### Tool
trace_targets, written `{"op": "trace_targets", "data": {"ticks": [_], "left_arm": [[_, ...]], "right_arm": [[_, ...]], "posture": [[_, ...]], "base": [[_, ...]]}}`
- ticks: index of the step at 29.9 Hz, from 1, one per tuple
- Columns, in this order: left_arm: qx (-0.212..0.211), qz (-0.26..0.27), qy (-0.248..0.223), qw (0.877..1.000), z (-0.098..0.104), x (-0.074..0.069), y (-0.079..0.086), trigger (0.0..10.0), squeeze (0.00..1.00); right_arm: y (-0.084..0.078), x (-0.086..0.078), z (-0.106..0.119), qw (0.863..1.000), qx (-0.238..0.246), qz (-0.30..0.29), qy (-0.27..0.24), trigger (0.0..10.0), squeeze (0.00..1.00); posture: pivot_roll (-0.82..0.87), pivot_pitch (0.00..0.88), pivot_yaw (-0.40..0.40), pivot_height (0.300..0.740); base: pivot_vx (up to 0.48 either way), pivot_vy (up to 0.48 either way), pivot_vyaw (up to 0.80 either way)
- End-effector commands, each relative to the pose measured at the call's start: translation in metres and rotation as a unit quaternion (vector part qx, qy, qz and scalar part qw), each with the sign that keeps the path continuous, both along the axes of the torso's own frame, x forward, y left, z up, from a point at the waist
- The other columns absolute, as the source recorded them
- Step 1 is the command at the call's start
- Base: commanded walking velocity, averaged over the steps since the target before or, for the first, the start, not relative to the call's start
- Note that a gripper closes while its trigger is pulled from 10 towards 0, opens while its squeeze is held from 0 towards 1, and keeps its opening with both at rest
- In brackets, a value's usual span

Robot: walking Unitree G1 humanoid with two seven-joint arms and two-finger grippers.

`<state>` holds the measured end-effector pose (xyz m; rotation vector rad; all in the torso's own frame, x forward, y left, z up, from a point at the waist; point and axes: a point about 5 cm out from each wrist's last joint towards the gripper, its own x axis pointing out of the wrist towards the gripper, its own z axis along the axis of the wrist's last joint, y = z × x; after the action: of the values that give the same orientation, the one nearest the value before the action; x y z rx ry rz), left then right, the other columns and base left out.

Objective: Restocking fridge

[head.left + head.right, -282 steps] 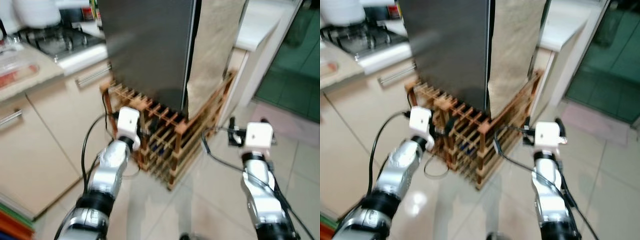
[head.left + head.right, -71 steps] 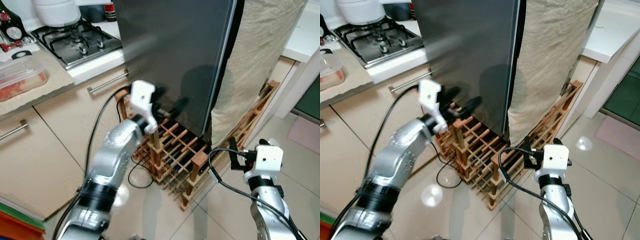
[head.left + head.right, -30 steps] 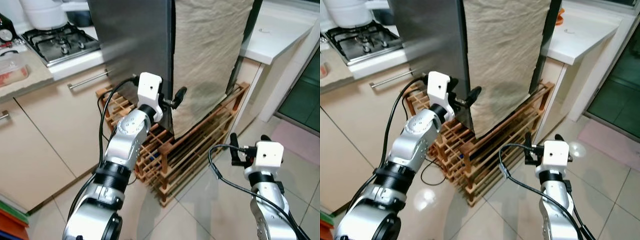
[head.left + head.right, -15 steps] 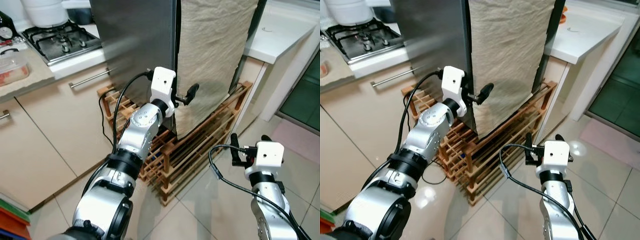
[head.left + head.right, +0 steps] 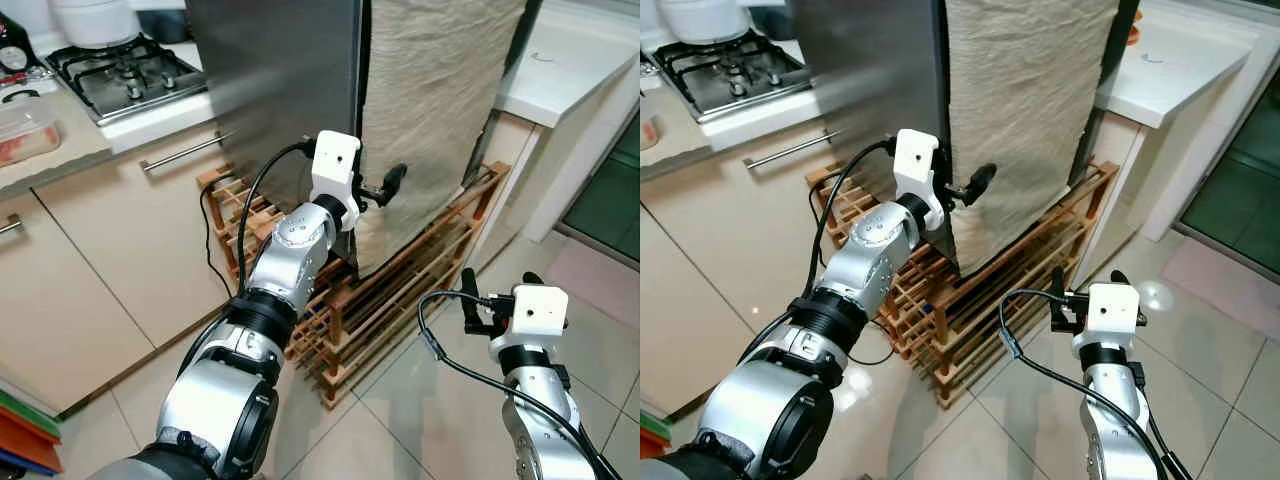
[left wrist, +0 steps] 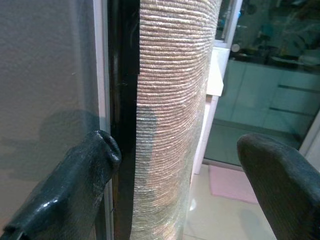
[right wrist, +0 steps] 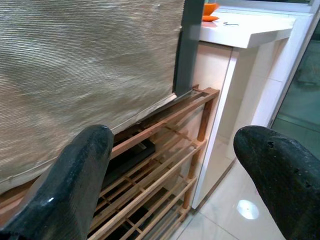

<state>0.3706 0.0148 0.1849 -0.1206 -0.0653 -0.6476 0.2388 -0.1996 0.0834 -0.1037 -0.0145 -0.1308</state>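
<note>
Fridge door [image 5: 290,90], draped in cloth, stands shut above a wooden rack [image 5: 400,290]; dark steel is the fridge's side. Left pincer [image 5: 385,187] spread wide, empty, one finger [image 6: 70,185] at door edge. Hook seam, pull slow. Right pincer [image 7: 170,190] open, idle, low.

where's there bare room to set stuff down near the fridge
The white counter right of the fridge is mostly bare, apart from an orange item at its back edge. The tiled floor in front of the wooden rack is open between the arms. It is crowded at the fridge's corner, where the left gripper sits against the beige cloth.
</note>
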Motion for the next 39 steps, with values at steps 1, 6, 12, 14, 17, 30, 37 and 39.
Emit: {"op": "trace_targets", "data": {"ticks": [1, 6, 12, 14, 17, 30, 37, 39], "left_arm": [[0.005, -0.049, -0.007, 0.999, 0.003, -0.008, -0.019, 10.0, 0.00], [0.000, -0.157, -0.035, 0.987, 0.008, -0.028, -0.045, 10.0, 0.00], [-0.047, -0.255, -0.017, 0.966, 0.015, -0.046, -0.062, 10.0, 0.00], [-0.053, -0.262, -0.017, 0.964, 0.017, -0.047, -0.064, 10.0, 0.00], [-0.072, -0.282, -0.014, 0.957, 0.022, -0.051, -0.069, 10.0, 0.00], [-0.094, -0.307, -0.016, 0.947, 0.033, -0.058, -0.056, 10.0, 0.00], [-0.070, -0.226, -0.015, 0.971, 0.022, -0.047, -0.001, 10.0, 0.00], [-0.073, -0.183, -0.010, 0.980, 0.018, -0.042, 0.018, 10.0, 0.00]], "right_arm": [[-0.001, 0.000, -0.001, 1.000, -0.003, -0.001, 0.006, 10.0, 0.00], [0.000, 0.001, -0.002, 1.000, -0.001, 0.000, 0.007, 10.0, 0.00], [0.001, 0.001, -0.003, 1.000, 0.002, 0.001, 0.006, 10.0, 0.00], [0.002, 0.001, -0.003, 1.000, 0.003, 0.001, 0.007, 10.0, 0.00], [0.003, 0.000, -0.006, 1.000, 0.006, 0.003, 0.013, 10.0, 0.00], [0.018, -0.004, -0.024, 0.996, 0.042, 0.047, 0.061, 10.0, 0.00], [0.051, -0.002, -0.028, 0.977, 0.089, 0.168, 0.093, 10.0, 0.00], [0.060, -0.001, -0.026, 0.969, 0.092, 0.206, 0.098, 10.0, 0.00]], "posture": [[-0.10, 0.040, 0.043, 0.736], [-0.10, 0.040, 0.044, 0.736], [-0.10, 0.036, 0.050, 0.736], [-0.10, 0.036, 0.050, 0.736], [-0.10, 0.035, 0.051, 0.736], [-0.09, 0.034, 0.060, 0.736], [-0.07, 0.027, 0.059, 0.736], [-0.06, 0.021, 0.056, 0.736]], "base": [[0.000, 0.000, 0.00], [0.000, 0.000, 0.00], [0.000, 0.000, 0.00], [0.000, 0.000, 0.00], [0.000, 0.000, 0.00], [0.000, 0.000, 0.00], [0.000, 0.000, 0.00], [0.000, 0.000, 0.00]]}}
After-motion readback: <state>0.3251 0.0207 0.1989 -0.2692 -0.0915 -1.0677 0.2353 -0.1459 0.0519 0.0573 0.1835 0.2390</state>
